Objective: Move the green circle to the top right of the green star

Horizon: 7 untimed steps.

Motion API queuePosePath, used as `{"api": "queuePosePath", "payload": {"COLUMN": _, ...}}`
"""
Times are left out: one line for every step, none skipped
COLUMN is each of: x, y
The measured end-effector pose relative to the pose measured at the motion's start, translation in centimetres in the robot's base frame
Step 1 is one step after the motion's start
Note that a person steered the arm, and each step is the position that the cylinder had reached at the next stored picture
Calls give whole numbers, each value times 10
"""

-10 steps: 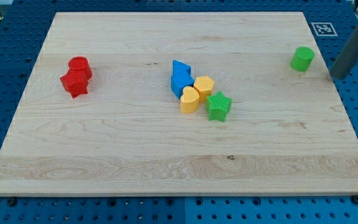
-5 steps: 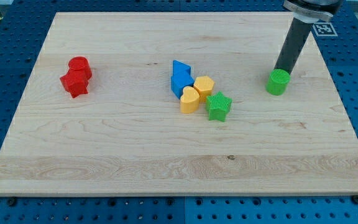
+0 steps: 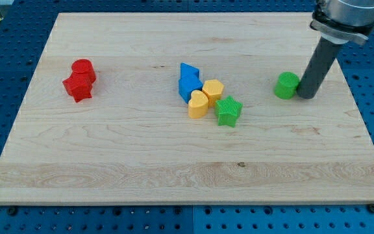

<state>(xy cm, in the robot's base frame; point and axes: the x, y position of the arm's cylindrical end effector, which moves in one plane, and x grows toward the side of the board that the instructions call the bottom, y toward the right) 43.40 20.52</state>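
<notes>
The green circle (image 3: 286, 85) sits on the wooden board at the view's right, level with the middle cluster. My tip (image 3: 306, 96) is just to its right, touching or nearly touching its side. The green star (image 3: 228, 110) lies to the circle's lower left, at the right end of the cluster, well apart from the circle.
Next to the green star are two yellow blocks (image 3: 199, 104) (image 3: 213, 90) and two blue blocks (image 3: 188, 80). A red circle (image 3: 82, 68) and a red star (image 3: 78, 86) sit together at the view's left. The board's right edge (image 3: 352, 91) is close behind my tip.
The green circle has been pushed from the upper right down and to the left. My tip has moved from above the circle round to its right side.
</notes>
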Motion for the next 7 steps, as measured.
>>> {"api": "queuePosePath", "payload": {"x": -16, "y": 11}}
{"api": "queuePosePath", "payload": {"x": -38, "y": 13}}
{"api": "queuePosePath", "payload": {"x": -34, "y": -6}}
{"api": "queuePosePath", "payload": {"x": -15, "y": -37}}
{"api": "queuePosePath", "payload": {"x": -10, "y": -59}}
{"api": "queuePosePath", "payload": {"x": -13, "y": -61}}
{"api": "queuePosePath", "payload": {"x": -50, "y": -59}}
